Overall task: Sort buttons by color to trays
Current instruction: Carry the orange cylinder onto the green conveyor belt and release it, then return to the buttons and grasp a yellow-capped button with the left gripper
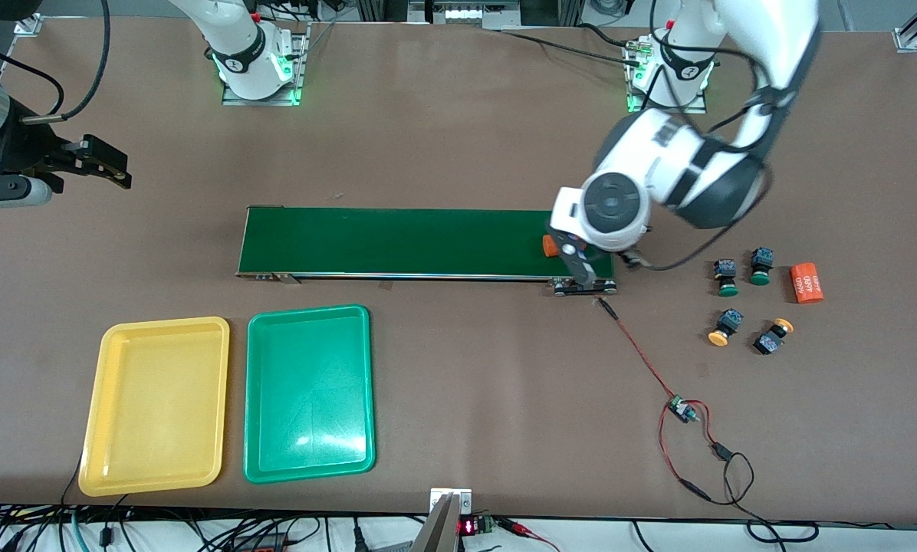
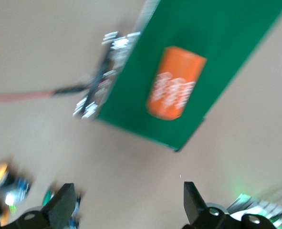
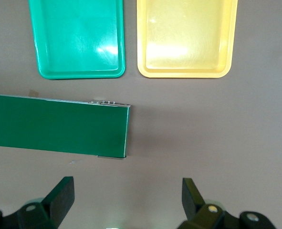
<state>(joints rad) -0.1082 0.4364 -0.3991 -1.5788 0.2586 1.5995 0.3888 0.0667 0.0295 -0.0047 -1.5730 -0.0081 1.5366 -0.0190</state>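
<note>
You have a big brown table (image 1: 458,115). On it lies a long green belt (image 1: 397,241). Nearer the front camera, toward the right arm's end, sit the yellow tray (image 1: 113,460) and the green tray (image 1: 255,452), side by side and with no buttons in them, ready for sorting. Your left hand (image 1: 581,270) hangs over the belt's end with its fingers wide, holding nothing. An orange can (image 2: 175,82) lies on the belt under it; a second one (image 1: 806,283) lies on the table. Your right hand (image 1: 106,165) waits, wide too. The four buttons (image 1: 750,303) sit together on the table toward the left arm's end, none sorted yet.
</note>
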